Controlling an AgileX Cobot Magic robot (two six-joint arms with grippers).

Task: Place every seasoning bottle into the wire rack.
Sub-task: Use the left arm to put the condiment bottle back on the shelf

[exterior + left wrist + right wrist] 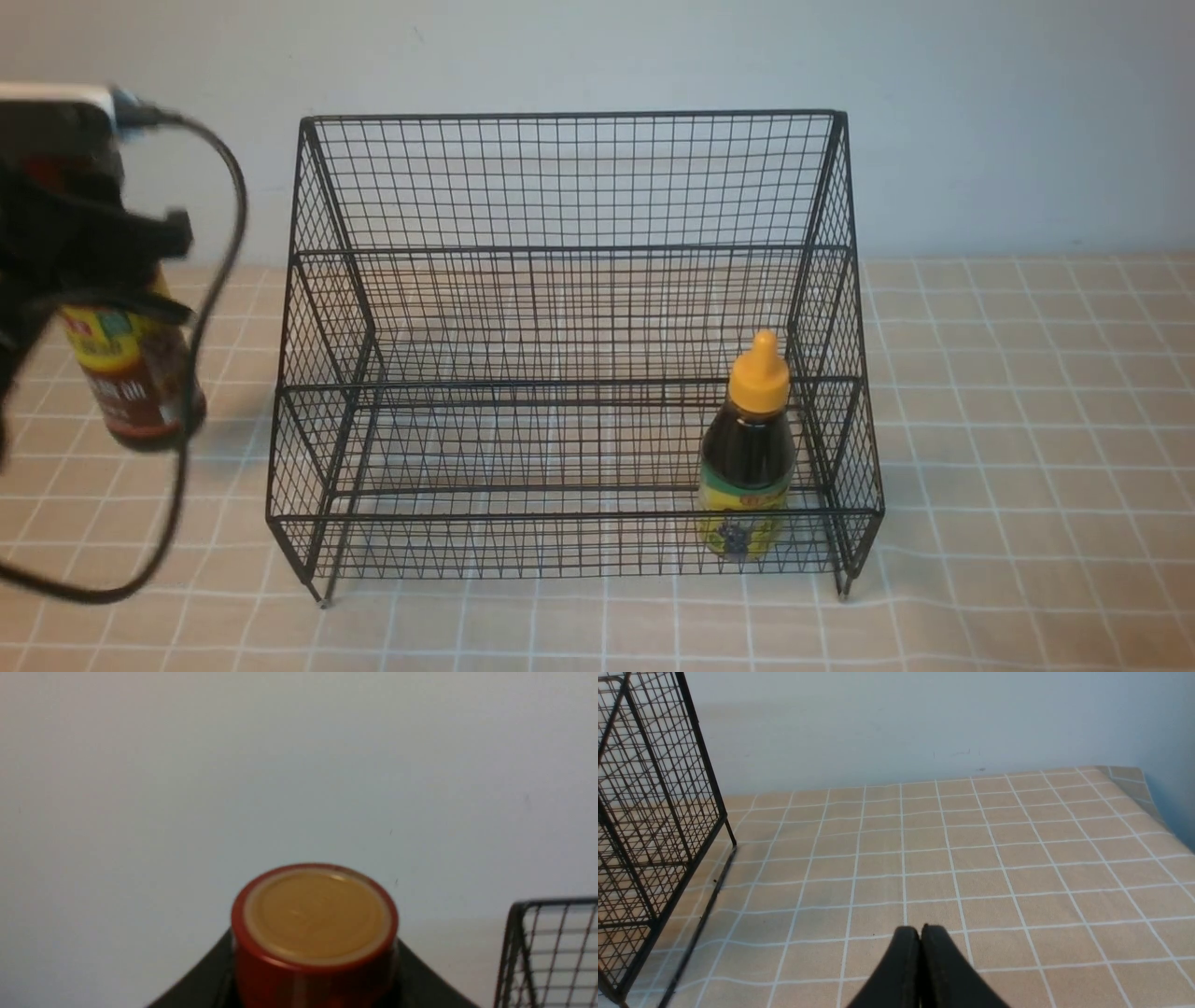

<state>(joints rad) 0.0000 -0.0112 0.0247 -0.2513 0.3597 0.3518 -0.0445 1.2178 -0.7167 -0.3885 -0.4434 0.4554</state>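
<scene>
**The tall bottle could bump the rack or slip**

The left gripper (112, 294) is closed around the tall bottle (135, 373), up near its top. The bottle hangs in the air just left of the rack (569, 187) and outside it. It leans a little. The short bottle (747, 448) stands in the low front shelf of the rack, at the right end. So one bottle is in and one is left to go.

What could go wrong?

- The rack's left side wall is tall. If the bottle goes sideways too low, its bottom may hit the wires. That could push the rack along the table (1027, 420) or knock the bottle loose.
- The grip is high up and the bottle is heavy below, so it may swing or slide down.
- The bottle leans. If it is let go that way, it may tip over on the wire shelf.
- A cable (224, 233) hangs in a loop beside the bottle, close to the rack's corner. It might catch on the wires.
- Put down too far right, it could knock the short bottle.

The right gripper (920, 931) is pressed shut with nothing in it. It hangs over bare table to the right of the rack.
</scene>
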